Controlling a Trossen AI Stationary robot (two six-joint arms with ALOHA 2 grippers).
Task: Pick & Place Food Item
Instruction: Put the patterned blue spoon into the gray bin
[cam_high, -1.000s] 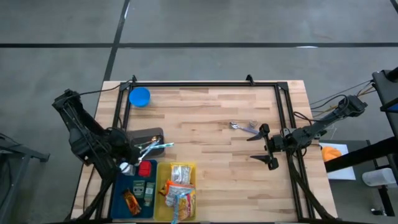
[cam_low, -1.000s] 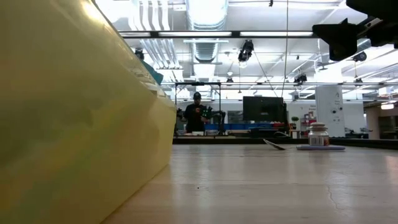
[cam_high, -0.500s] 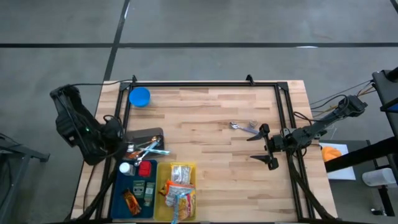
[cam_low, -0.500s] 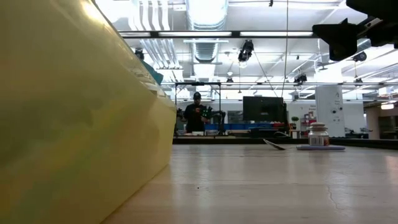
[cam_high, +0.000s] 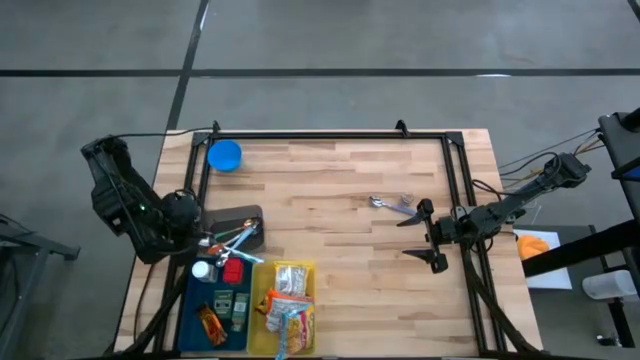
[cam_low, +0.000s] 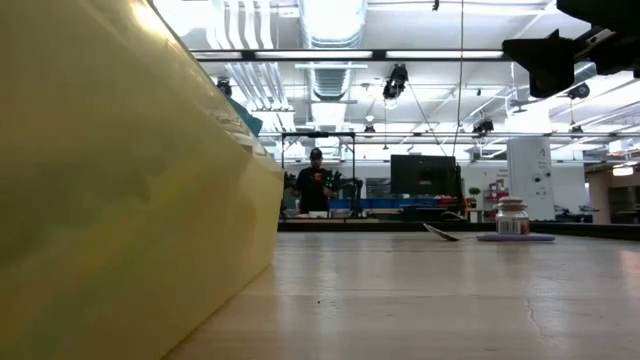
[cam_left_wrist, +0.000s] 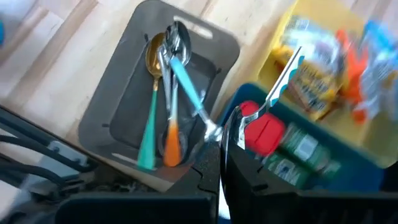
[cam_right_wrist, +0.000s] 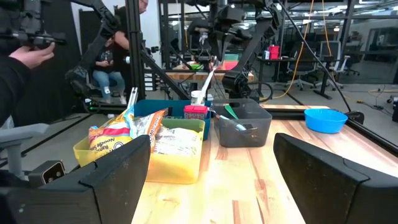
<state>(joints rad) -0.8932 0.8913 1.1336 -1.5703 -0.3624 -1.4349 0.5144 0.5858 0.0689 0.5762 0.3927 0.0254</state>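
Since 1 second ago, left gripper (cam_left_wrist: 219, 144) is retreating, clamping a silver utensil (cam_left_wrist: 278, 88) slanting over the blue bin (cam_left_wrist: 348, 169); right gripper (cam_high: 428, 234) is gaping wide.

We note a butcher-block wooden table (cam_high: 340, 280) filling the centre of the high view, ringed by a black metal frame (cam_high: 330, 135). Directly on it, in the upper left of the frame, sits a blue bowl (cam_high: 224, 155). Toward the lower left stand three containers: a grey tray (cam_high: 236, 217), a blue bin (cam_high: 190, 305) below it, touching it, and a yellow bin (cam_high: 257, 335) right of the blue one, pressed against it. Right of centre we see some metal cutlery (cam_high: 391, 204) lying on bare wood, well apart from the containers.
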